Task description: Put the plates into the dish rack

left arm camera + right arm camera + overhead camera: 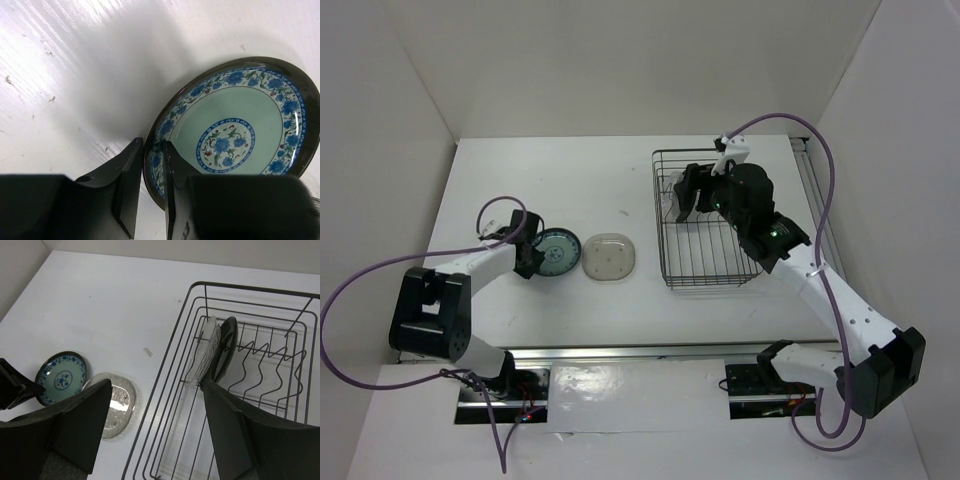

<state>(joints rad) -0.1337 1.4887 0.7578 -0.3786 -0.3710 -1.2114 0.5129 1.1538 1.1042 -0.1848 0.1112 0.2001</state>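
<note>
Dish rack (250, 288): dark wire basket on the right of the table (600, 170). Upright in its prongs, side by side: clear glass plate (206, 352), ribbed; black plate (227, 342), glossy. Flat on the table to its left: beige plate (610, 257), translucent, squarish; beside it, blue-green plate (235, 130) with a floral band and dark rim. My left gripper (153, 147) straddles that rim; clamped or not, I cannot tell. My right gripper (157, 385) hangs over the rack, spread wide, empty.

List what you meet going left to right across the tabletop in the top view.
In order: left gripper → blue-green plate → beige plate → rack. The right gripper overlaps the rack, so it is left out.
</note>
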